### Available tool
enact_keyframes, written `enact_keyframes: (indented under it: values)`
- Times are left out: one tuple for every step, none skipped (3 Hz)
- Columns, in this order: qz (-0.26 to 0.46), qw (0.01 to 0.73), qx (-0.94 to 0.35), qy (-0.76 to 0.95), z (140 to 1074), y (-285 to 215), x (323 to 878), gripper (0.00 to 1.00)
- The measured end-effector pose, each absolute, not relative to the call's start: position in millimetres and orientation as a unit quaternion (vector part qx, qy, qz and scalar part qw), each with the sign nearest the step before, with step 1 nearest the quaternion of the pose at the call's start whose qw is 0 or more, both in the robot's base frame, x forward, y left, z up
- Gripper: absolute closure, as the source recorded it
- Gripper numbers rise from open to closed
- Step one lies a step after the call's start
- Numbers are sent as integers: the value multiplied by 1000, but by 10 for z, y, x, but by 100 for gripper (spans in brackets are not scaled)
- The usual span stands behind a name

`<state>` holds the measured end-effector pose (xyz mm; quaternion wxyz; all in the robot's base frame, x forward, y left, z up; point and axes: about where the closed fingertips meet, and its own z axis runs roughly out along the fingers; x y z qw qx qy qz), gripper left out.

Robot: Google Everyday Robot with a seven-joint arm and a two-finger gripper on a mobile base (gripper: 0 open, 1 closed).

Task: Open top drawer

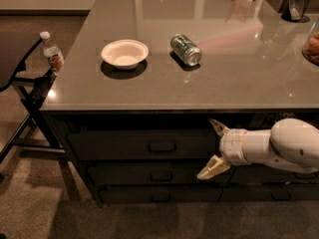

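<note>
The top drawer [124,144] is a wide dark grey-brown front under the counter's edge, with a small loop handle [162,146] at its centre. It looks closed, flush with the cabinet face. My gripper [212,148] is open, its cream fingertips [208,172] spread one above the other. It sits in front of the drawer front, to the right of the handle and apart from it. The white arm [279,146] comes in from the right edge.
A grey counter [199,78] bears a white bowl [124,53], a green can [186,49] on its side, and dark items at the far right. Narrower drawers [149,174] lie below. A black stand [30,88] holding a water bottle [51,53] is at left.
</note>
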<state>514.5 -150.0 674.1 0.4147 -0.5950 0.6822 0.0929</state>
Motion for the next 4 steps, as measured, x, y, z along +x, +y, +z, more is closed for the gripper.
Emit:
enact_keyframes:
  values:
    - [100, 408, -610, 672, 6649, -1525, 5233, 0]
    - [103, 412, -621, 658, 6602, -1483, 5381, 0]
    - [99, 414, -625, 654, 6446, -1289, 5505, 0]
    - [99, 414, -625, 654, 6446, -1289, 5505, 0]
